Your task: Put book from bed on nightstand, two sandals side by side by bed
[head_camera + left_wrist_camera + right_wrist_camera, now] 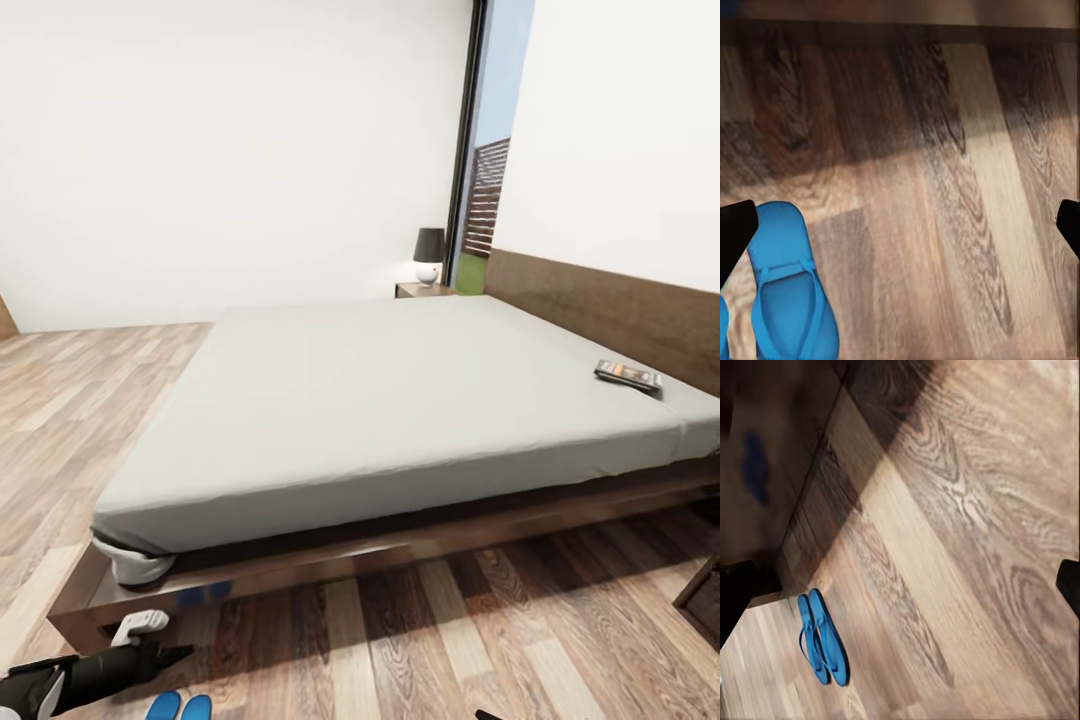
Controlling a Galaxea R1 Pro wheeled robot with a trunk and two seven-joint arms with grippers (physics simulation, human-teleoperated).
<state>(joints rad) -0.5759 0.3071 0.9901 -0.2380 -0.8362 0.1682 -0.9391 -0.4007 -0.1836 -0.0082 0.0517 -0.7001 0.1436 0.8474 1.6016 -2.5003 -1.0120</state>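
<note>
the book point(628, 376) lies far across the bed point(400, 400), toward the right arm's side. both grippers, left gripper point(900, 225) and right gripper point(900, 585), gape apart, holding nothing.

The bed point(400, 400) stands on the floor point(480, 640) with its headboard point(610, 305) along the right-hand wall, and the book point(628, 375) lies on the mattress near that headboard. Beyond the bed's far corner, the nightstand point(422, 290) carries a lamp point(429, 255) beside the window point(488, 160). The two sandals point(822, 637) lie side by side, with a small gap between them, on the floor just before the bed's near left corner.
</note>
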